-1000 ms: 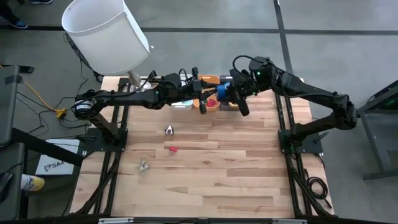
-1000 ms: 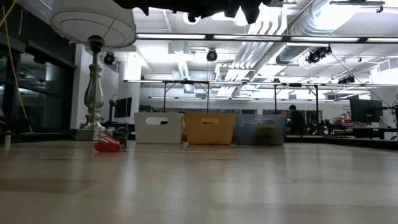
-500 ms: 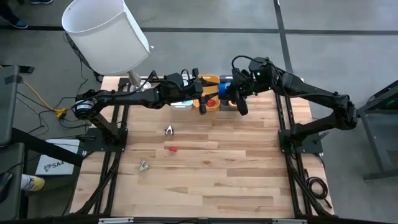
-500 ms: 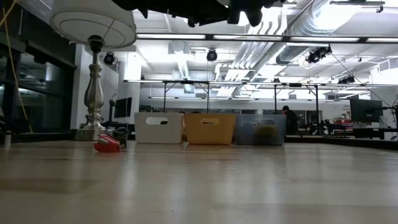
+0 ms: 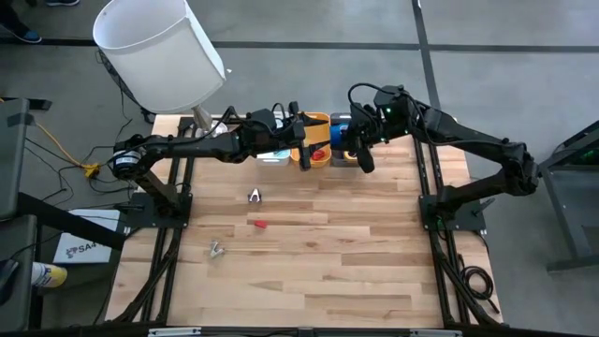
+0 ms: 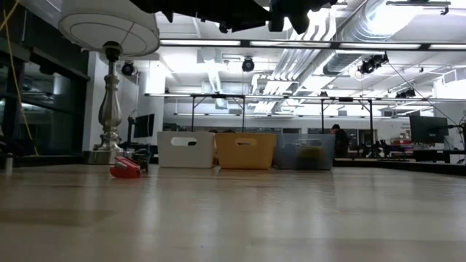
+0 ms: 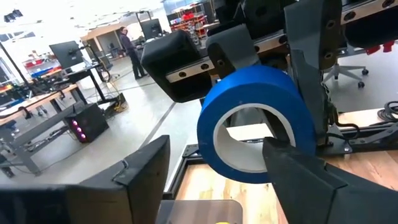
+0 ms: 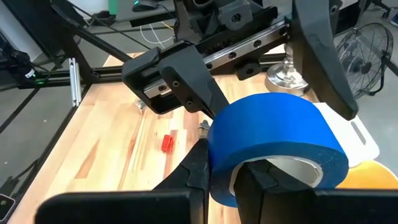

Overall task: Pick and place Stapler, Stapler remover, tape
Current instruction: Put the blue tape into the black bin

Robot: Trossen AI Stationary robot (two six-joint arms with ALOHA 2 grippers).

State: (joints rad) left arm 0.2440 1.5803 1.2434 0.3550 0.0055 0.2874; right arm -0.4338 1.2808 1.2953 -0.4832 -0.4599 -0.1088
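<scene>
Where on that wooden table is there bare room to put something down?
The table's whole near half is bare, below the red piece and two small metal bits. It is crowded at the far edge, where both hands meet over the bins around the blue tape.

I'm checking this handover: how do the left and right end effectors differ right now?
The right end effector is shut on the blue tape, one finger inside the ring; the left end effector is open, fingers spread wide, gripping nothing. Both hang near the table's far edge, close together.
</scene>
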